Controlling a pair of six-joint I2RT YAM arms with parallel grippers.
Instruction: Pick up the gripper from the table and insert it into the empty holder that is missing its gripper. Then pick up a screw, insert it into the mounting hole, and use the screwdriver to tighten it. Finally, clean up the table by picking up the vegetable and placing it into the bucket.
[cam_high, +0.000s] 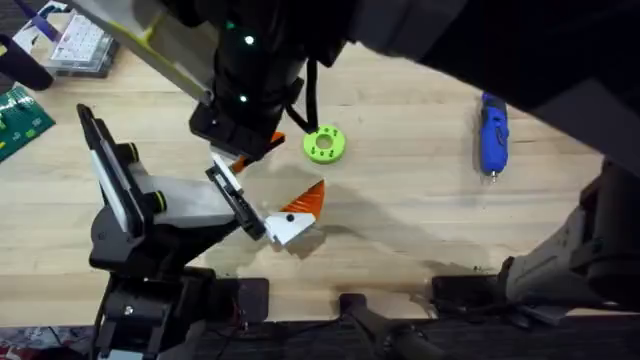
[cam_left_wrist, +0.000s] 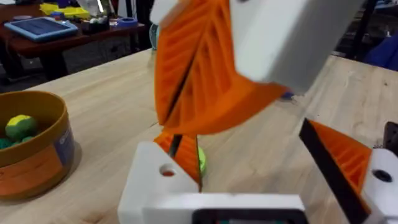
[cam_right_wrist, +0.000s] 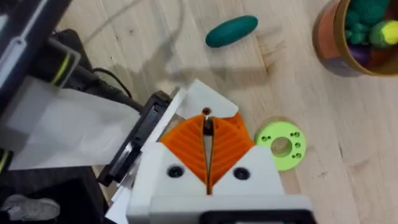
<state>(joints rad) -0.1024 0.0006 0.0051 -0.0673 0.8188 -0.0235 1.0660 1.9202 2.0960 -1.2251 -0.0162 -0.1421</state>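
Right hand (cam_high: 250, 150) hovers just beside the holder (cam_high: 175, 205) at the desk's near-left corner, its pads pressed together with a small dark bit (cam_right_wrist: 206, 115) at their tip. Left hand (cam_left_wrist: 261, 180) gapes wide, gripping nothing. The screwdriver (cam_high: 492, 135) lies toward the right edge. The blue label on the bucket (cam_left_wrist: 37, 155) is unreadable.

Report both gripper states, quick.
Left gripper: open, holding nothing.
Right gripper: closed, pads together; whether it pinches anything cannot be told.
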